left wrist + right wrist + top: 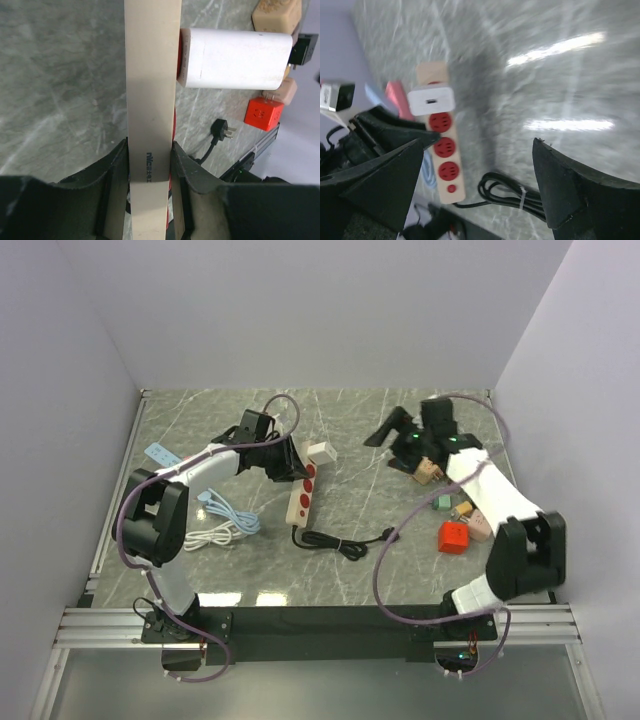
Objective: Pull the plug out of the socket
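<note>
The plug [235,57], that white blocky one, is seated in the end socket of the power strip [152,100]. It sticks straight out from the strip's red-faced side, just ahead of your left jaws. Those left jaws are clamped on the strip: one finger [114,172] presses each side of the beige body, and the strip runs out between them past the tips. The plug itself is clear of both fingers, so your grip is on the strip alone.

Over to your right jaws: they are spread wide, nothing between them. The wrist picture there is smeared, but you can make out the plug [431,101] ahead of the tips, well apart from both fingers and off toward the one [385,175] on the picture's left. Three red sockets show bare on the strip below it. From above, open bench [350,580] lies between the right jaws and the plug.

Around you: the strip's black cord [340,543] lies coiled on the bench beyond the strip's other end, back toward the arm bases. A red cube [453,537] and a scatter of small blocks [462,508] sit behind the right jaws, alongside that arm. A white cable [215,535] and a pale blue cable [230,510] lie behind the left jaws.
</note>
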Tool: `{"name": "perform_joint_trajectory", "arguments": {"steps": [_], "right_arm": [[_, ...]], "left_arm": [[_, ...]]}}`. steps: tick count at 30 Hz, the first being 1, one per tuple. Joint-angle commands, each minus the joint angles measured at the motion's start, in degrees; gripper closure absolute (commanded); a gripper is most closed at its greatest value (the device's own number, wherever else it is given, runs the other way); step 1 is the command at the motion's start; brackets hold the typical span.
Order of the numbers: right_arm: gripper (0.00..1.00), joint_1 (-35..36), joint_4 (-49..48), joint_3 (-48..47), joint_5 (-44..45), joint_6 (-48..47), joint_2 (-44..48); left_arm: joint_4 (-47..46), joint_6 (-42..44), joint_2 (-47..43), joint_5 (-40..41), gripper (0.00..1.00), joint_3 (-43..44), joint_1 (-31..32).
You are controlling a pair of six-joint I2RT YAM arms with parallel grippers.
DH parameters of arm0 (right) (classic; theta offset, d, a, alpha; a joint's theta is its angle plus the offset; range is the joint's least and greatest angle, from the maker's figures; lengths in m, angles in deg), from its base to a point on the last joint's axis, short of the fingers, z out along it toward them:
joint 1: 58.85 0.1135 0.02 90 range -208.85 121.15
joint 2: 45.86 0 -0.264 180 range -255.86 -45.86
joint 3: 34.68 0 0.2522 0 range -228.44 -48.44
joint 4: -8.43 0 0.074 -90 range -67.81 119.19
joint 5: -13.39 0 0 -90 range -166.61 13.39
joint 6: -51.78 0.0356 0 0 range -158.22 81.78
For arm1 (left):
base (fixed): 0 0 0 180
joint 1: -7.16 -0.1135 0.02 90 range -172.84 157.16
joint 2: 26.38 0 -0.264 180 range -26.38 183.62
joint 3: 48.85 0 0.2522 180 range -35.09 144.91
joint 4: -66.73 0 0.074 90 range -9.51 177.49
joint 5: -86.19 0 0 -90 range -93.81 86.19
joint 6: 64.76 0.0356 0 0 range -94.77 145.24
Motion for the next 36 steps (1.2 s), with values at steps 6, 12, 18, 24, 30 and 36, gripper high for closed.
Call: {"name": "perform_joint_trajectory", "arguments": {"steps": [6, 12, 18, 24, 30, 36], "right_arm": [[0.03, 7.83, -12.39, -8.77, -11.65, -1.41, -13.77], [0.02, 9.94, -12.30, -13.44, -14.11, -1.52, -20.02], [0.02, 13.02, -10.29, -14.57, -13.07, -1.68, -22.48], [0.01, 14.52, -7.04, -16.42, -11.83, -1.77, -25.47], [0.19, 14.52, -9.66, -15.72, -13.68, 0.42, -26.35], [0.54, 13.99, -10.81, -15.19, -13.24, 1.30, -25.65]], "left_arm": [[-5.67, -0.96, -1.45, -5.21, 0.99, 2.75, 2.92], [-6.11, -1.40, -1.63, -5.12, 0.99, 2.05, 3.80], [-6.73, -2.19, -1.71, -5.03, 0.99, 1.79, 3.89], [-6.91, -2.72, -1.89, -4.94, 0.99, 2.23, 3.89], [-6.99, -2.90, -2.24, -4.24, 0.99, 1.79, 3.89], [-7.61, -2.99, -2.68, -3.98, 0.99, 0.12, 3.80]]}}
